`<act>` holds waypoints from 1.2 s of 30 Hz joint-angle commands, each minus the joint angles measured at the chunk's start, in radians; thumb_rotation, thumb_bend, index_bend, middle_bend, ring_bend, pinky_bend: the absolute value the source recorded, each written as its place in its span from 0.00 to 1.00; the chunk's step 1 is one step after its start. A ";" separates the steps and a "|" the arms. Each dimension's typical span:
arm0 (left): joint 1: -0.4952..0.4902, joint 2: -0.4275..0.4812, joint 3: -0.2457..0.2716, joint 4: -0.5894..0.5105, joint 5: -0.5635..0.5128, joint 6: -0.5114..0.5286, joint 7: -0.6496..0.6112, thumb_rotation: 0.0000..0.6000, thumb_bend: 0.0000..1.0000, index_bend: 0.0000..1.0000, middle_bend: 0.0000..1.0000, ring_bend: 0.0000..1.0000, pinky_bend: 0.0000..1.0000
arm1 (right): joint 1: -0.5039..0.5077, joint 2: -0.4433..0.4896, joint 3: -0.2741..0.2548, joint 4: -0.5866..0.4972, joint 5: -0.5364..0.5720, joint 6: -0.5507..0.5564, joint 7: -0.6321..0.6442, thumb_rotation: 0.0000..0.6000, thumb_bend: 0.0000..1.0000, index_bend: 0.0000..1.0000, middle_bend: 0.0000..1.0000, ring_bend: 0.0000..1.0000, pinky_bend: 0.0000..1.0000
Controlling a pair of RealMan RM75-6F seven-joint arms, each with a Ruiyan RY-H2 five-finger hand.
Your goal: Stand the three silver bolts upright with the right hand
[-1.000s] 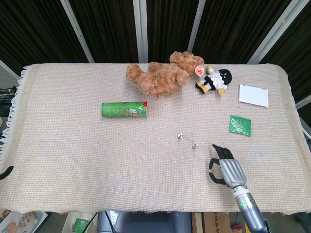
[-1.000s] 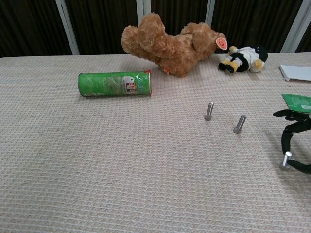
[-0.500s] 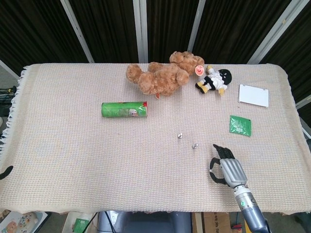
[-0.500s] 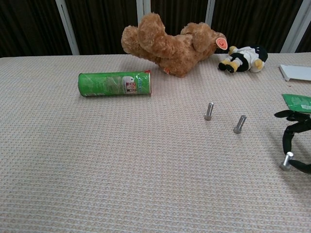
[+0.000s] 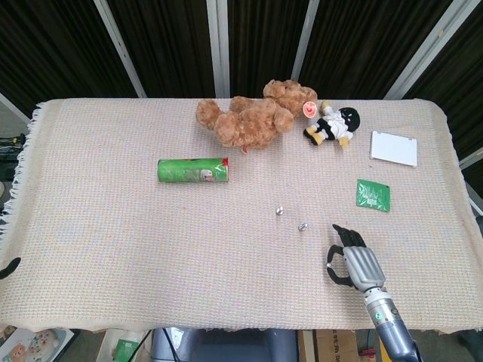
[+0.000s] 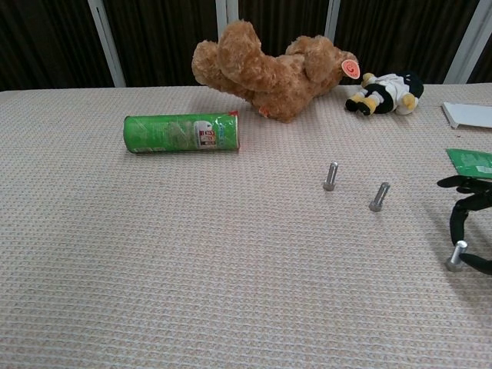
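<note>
Two silver bolts stand upright on the woven cloth, one [image 6: 330,176] [image 5: 280,210] left of the other [image 6: 379,197] [image 5: 303,225]. The third bolt [image 6: 457,256] stands tilted at the chest view's right edge, pinched between a fingertip and the thumb of my right hand [image 6: 470,231]. The head view shows that hand [image 5: 353,260] near the table's front edge, right of the two standing bolts, with its fingers curled down over the third bolt, whose top is visible there. A small dark piece at the head view's left edge seems to be my left hand [image 5: 9,265].
A green snack can [image 6: 182,132] lies on its side at left. A brown teddy bear [image 6: 265,68] and a small penguin toy [image 6: 388,92] lie at the back. A green packet [image 5: 373,194] and a white card [image 5: 394,148] lie to the right, beyond the right hand.
My right hand has slid slightly right and toward the front edge, and the third bolt has shifted with it. The other two bolts have not moved.
</note>
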State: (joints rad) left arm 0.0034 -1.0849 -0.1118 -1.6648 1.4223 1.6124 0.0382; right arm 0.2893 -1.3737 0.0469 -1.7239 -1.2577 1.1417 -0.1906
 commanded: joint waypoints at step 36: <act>0.000 -0.003 0.000 -0.002 -0.001 0.000 0.005 1.00 0.24 0.10 0.06 0.00 0.08 | 0.003 0.020 -0.011 -0.018 0.016 -0.002 -0.016 1.00 0.38 0.53 0.00 0.00 0.00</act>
State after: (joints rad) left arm 0.0032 -1.0880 -0.1123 -1.6669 1.4216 1.6129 0.0431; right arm 0.2924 -1.3539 0.0355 -1.7419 -1.2419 1.1401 -0.2065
